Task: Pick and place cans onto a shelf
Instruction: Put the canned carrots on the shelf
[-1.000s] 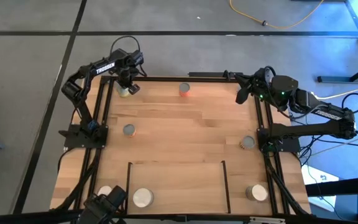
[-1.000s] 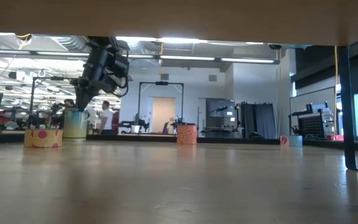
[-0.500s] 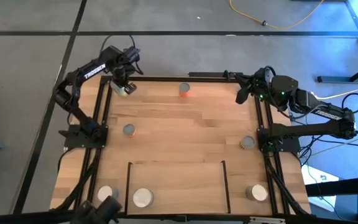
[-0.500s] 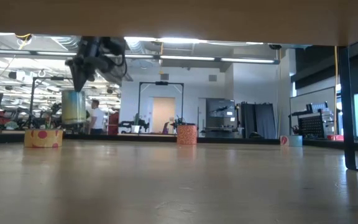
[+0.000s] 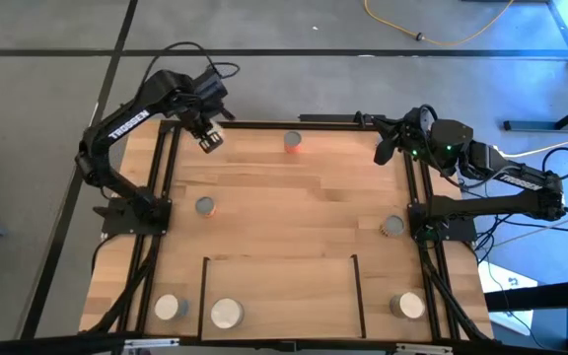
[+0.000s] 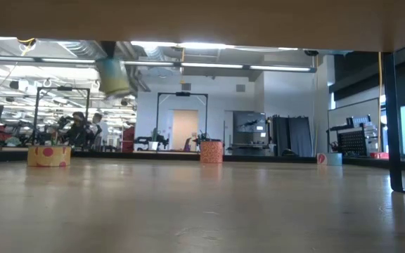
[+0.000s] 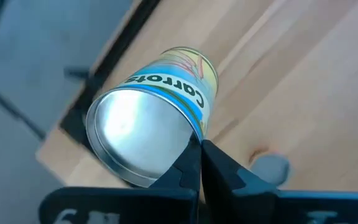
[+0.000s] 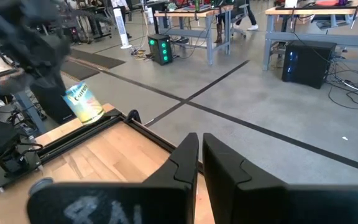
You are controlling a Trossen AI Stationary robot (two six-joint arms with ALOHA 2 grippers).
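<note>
My left gripper (image 5: 206, 131) is above the table's far left corner, shut on a can (image 7: 157, 106) with a blue and yellow "Carrots" label and a metal end. The can hangs high and tilted in the low view (image 6: 113, 76) and also shows in the right wrist view (image 8: 82, 102). My right gripper (image 5: 383, 150) waits over the far right corner, shut and empty (image 8: 199, 146). The shelf (image 5: 284, 291) lies at the table's near edge, with one white-topped can (image 5: 227, 314) standing in it. My left gripper pinches the can at the rim of its metal end (image 7: 193, 132) between its two nearly closed fingers. The fingers come from above, pointing down. The can is lifted clear of the table and hangs tilted below the fingers, its metal end toward the wrist camera.
Other cans stand on the table: an orange one at the far middle (image 5: 293, 142), a grey one at the left (image 5: 204, 206), one at the right edge (image 5: 392, 226), one at the near right (image 5: 407, 306) and one at the near left (image 5: 169, 308).
My left gripper has risen from the table's far left corner with the can. The can stood on the table a second ago, hung upright just above it half a second ago, and is now high and tipped to a slant.
</note>
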